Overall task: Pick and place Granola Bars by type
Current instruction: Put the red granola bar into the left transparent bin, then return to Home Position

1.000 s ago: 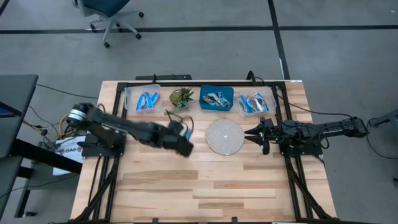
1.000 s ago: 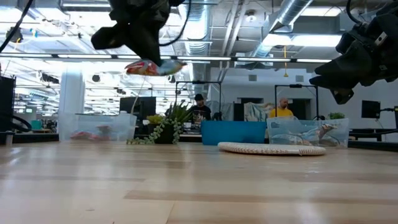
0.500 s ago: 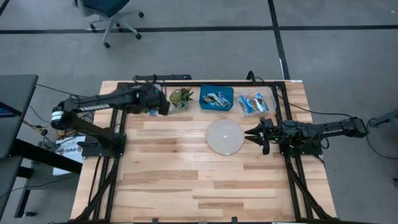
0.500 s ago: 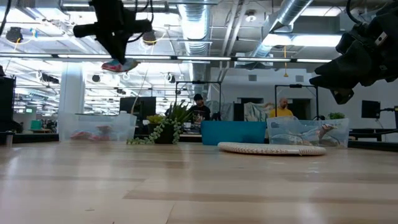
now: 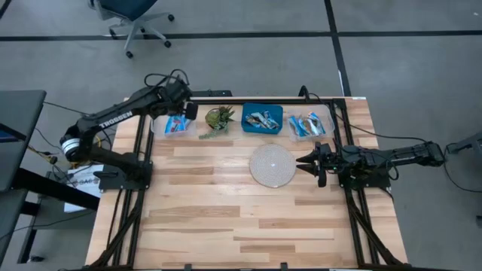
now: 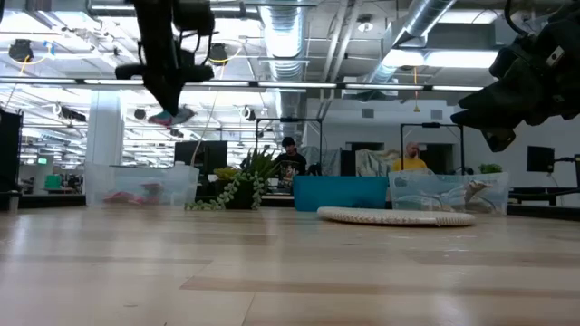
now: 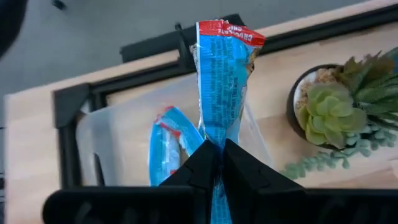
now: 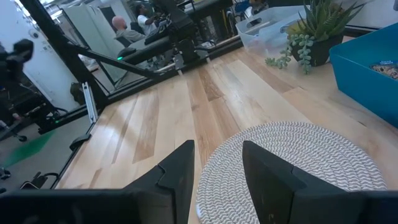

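So the left claw (image 7: 214,163) has swung from mid-table to the far-left corner, still pinching a blue red-ended granola bar (image 7: 222,81) above the clear bin (image 7: 124,134), drop probably next, right claw (image 8: 217,180) idle and open.
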